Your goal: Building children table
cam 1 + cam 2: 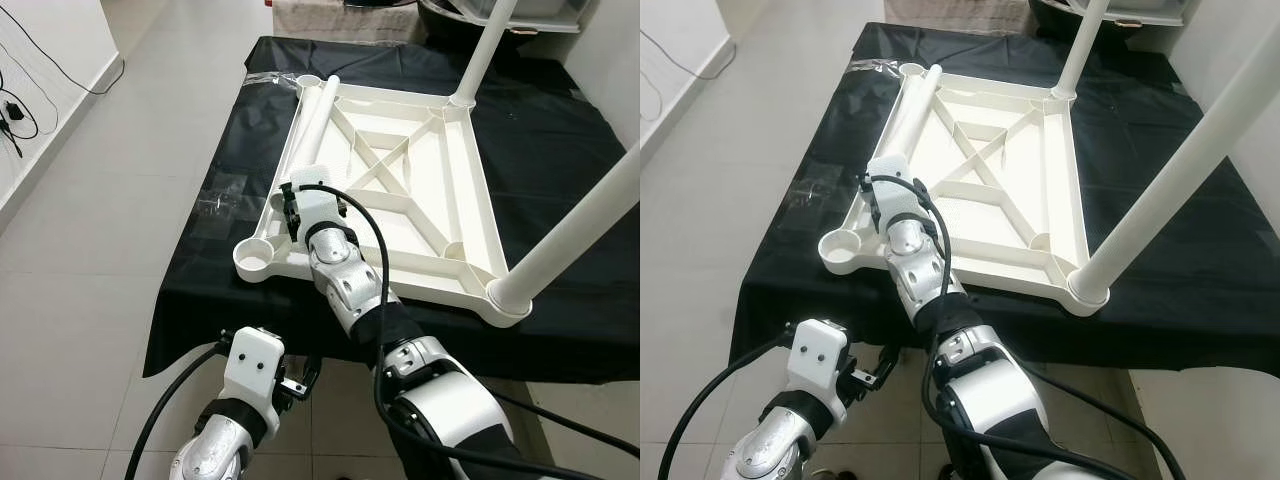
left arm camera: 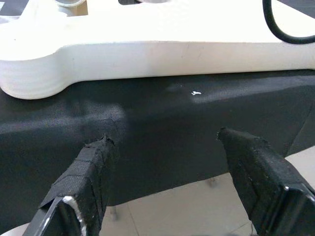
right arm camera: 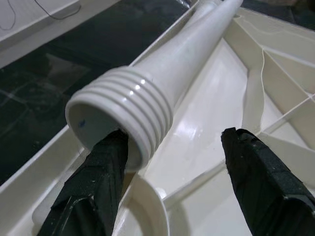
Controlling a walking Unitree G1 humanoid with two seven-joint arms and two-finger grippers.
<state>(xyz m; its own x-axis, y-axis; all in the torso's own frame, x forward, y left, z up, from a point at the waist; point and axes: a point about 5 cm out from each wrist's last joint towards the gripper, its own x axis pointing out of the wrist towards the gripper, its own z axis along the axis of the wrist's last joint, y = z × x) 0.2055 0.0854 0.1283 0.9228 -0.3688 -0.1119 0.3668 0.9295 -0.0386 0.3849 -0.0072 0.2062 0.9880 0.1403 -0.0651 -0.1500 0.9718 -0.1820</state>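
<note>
Leg (image 3: pixel 162 83) lay loose along upturned tabletop (image 1: pixel 400 190) on worktop (image 1: pixel 560 130) | right gripper (image 3: pixel 172 147) spread wide at its threaded end, nothing held | left gripper (image 2: pixel 167 162) released, below worktop edge | likely light, stiff, slick plastic; grasp shaft beyond threads.

Tabletop (image 1: pixel 455 215): cream-white plastic with a ribbed underside forming a cross pattern. Legs: two mounted (image 1: pixel 575 225), two loose (image 1: pixel 312 125), all the same cream-white; one loose leg's end carries ridged thread rings (image 3: pixel 133 110). Worktop cloth (image 1: pixel 560 130): plain matte black. Floor (image 1: pixel 90 250): pale grey-beige tiles with thin darker joints. Wall (image 1: pixel 40 40): white, with black cables (image 1: pixel 20 115) against it. Arms (image 1: pixel 350 285): silver with white wrist housings and black cabling. Left claw (image 2: pixel 167 184) and right claw (image 3: pixel 172 182): black, wrapped in black tape.
</note>
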